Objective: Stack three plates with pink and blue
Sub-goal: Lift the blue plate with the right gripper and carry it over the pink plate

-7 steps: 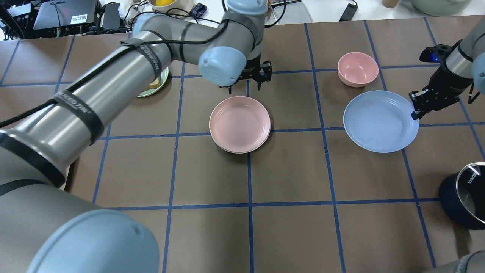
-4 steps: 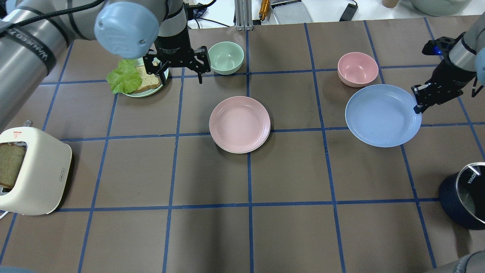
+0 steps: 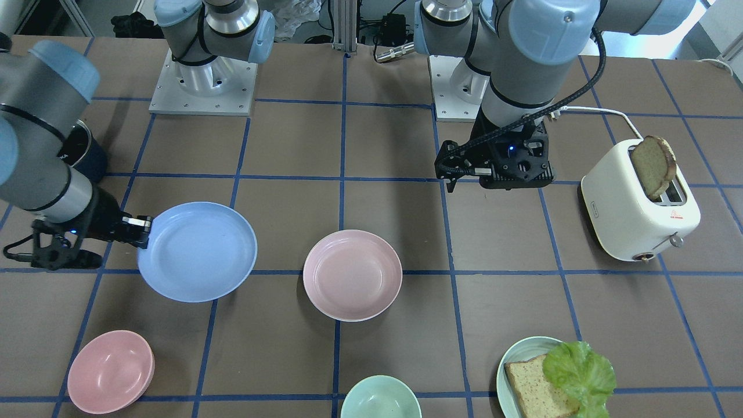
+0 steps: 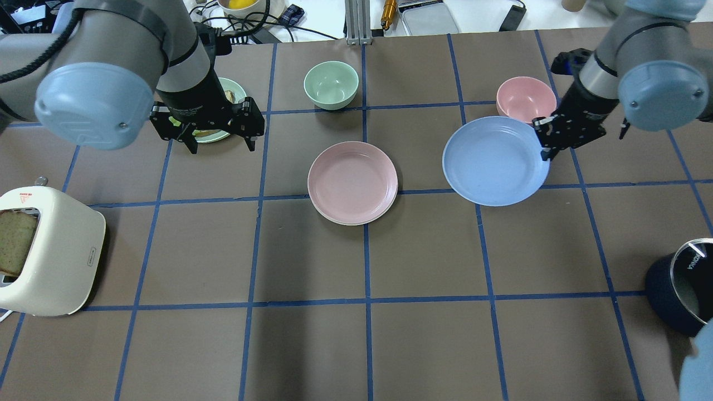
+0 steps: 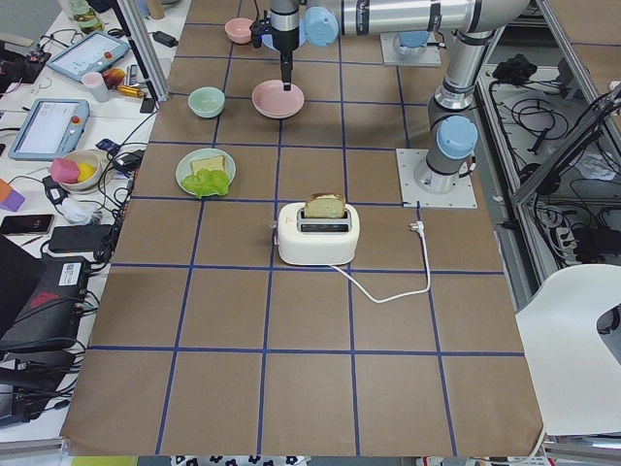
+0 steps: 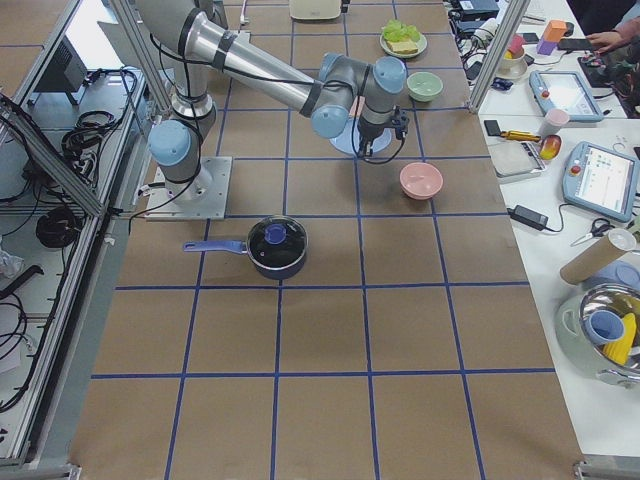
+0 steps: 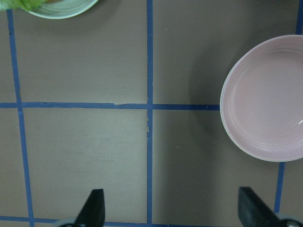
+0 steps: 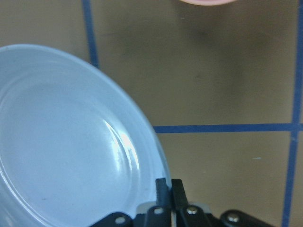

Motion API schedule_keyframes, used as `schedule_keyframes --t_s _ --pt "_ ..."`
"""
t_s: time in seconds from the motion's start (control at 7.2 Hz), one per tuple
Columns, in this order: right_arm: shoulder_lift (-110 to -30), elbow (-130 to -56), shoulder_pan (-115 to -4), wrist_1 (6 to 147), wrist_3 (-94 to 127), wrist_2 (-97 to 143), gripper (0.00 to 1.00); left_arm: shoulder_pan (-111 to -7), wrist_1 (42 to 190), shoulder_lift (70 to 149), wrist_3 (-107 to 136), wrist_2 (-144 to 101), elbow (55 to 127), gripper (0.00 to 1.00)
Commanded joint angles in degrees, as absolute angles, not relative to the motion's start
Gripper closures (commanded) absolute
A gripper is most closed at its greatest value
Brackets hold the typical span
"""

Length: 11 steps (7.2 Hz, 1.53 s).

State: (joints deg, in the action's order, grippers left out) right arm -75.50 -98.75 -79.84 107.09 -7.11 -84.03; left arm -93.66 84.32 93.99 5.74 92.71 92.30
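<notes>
A pale pink plate (image 4: 352, 181) lies at the table's middle on a cream-white plate, of which only a thin rim (image 3: 348, 319) shows. My right gripper (image 4: 543, 146) is shut on the rim of the light blue plate (image 4: 493, 161) and holds it above the table, to the right of the pink plate. The right wrist view shows the pads (image 8: 163, 187) pinching the blue rim (image 8: 61, 151). My left gripper (image 4: 221, 146) is open and empty, to the left of the stack. The left wrist view shows the pink plate (image 7: 265, 99) at the right edge.
A mint bowl (image 4: 331, 83) stands behind the stack. A pink bowl (image 4: 526, 97) sits just behind the blue plate. A teal plate (image 3: 505, 360) with bread and lettuce is under my left arm. A toaster (image 4: 50, 250) stands at the left, a dark pot (image 4: 682, 287) at the right.
My right gripper has lifted the blue plate and carried it left, toward the pink plate. My left arm has drawn back from over the pink plate to the left, near the bread plate.
</notes>
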Motion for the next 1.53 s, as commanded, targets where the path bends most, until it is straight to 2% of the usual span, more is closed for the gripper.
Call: schedule_keyframes --t_s 0.0,0.42,0.56,1.39 --pt "-74.0 -97.8 -92.1 112.0 8.9 -81.7 1.0 -93.3 92.3 91.6 5.8 92.0 89.0 0.0" --pt "-65.7 -94.3 -101.7 118.1 23.4 -81.7 1.0 -92.3 86.8 92.1 5.6 90.5 89.5 0.0" --pt "-65.1 -92.8 -103.9 119.2 24.3 -81.0 1.0 -92.3 86.0 91.8 5.7 90.8 89.5 0.0" --pt "-64.4 -93.3 -102.3 118.7 23.4 -81.6 1.0 -88.6 78.4 94.4 5.4 90.2 89.5 0.0"
